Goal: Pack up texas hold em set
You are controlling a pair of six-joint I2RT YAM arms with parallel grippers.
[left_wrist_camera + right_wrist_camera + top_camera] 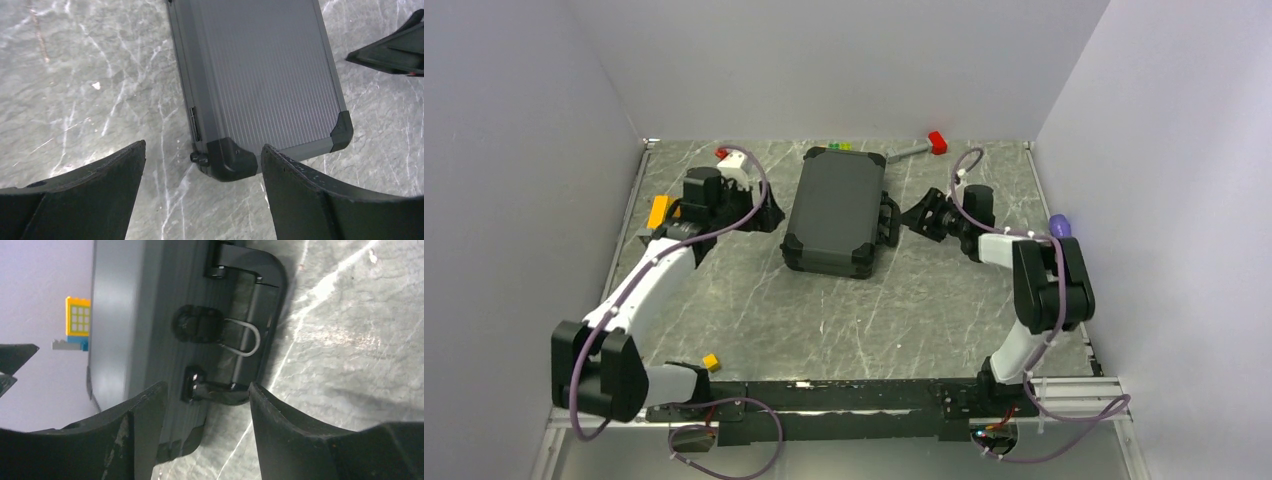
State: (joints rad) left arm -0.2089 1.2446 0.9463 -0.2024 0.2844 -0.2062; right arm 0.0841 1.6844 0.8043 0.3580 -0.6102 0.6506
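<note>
Briefcase (836, 210) lies shut, flat between arms; contents hidden. Its corner sits just beyond spread, empty left gripper (202, 150). Handle (260, 315) faces right gripper (207, 387), likewise spread, empty; wrist views crop case.

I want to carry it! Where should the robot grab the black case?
By the handle on its right side, coming from the right. It sticks out from the flat case as a thin bar, and the open right fingers face it.

Robot lab cell, bare white walls (844, 60) (three sides), marbled tabletop (824, 320)
</note>
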